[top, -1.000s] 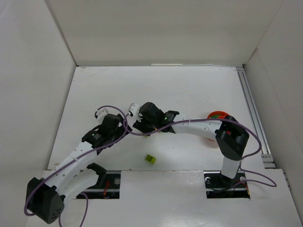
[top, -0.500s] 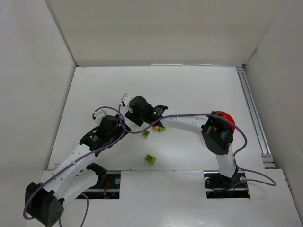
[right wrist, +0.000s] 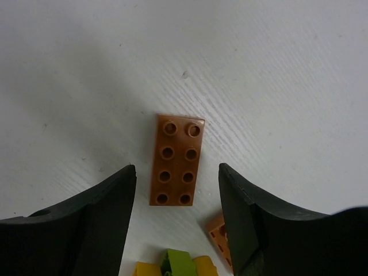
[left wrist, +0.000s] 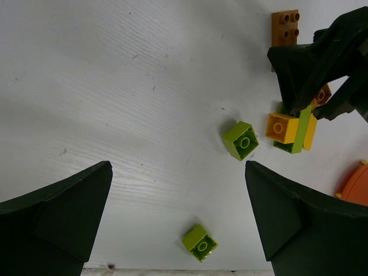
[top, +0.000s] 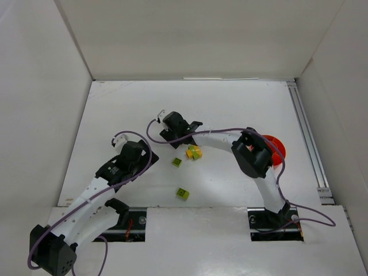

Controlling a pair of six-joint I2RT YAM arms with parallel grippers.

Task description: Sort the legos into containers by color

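Observation:
My right gripper (top: 178,133) is open and points down at the table. In the right wrist view its fingers (right wrist: 177,168) straddle a flat brown eight-stud lego (right wrist: 176,160), also seen from the left wrist (left wrist: 286,27). A small brown brick (right wrist: 218,231) and a yellow-and-lime cluster (top: 194,152) lie just in front of it. Two lime bricks (top: 177,163) (top: 183,194) lie apart, nearer the front. My left gripper (top: 131,152) is open and empty (left wrist: 177,167), left of the bricks. The orange bowl (top: 277,150) is half hidden behind the right elbow.
White walls enclose the table on three sides. A metal rail (top: 307,138) runs along the right edge. A purple cable (top: 218,131) loops over the right arm, and another trails along the left arm.
My right arm has swung left and farther out, uncovering the yellow-and-lime cluster and one lime brick. My left gripper has hardly moved. The bricks lie still.

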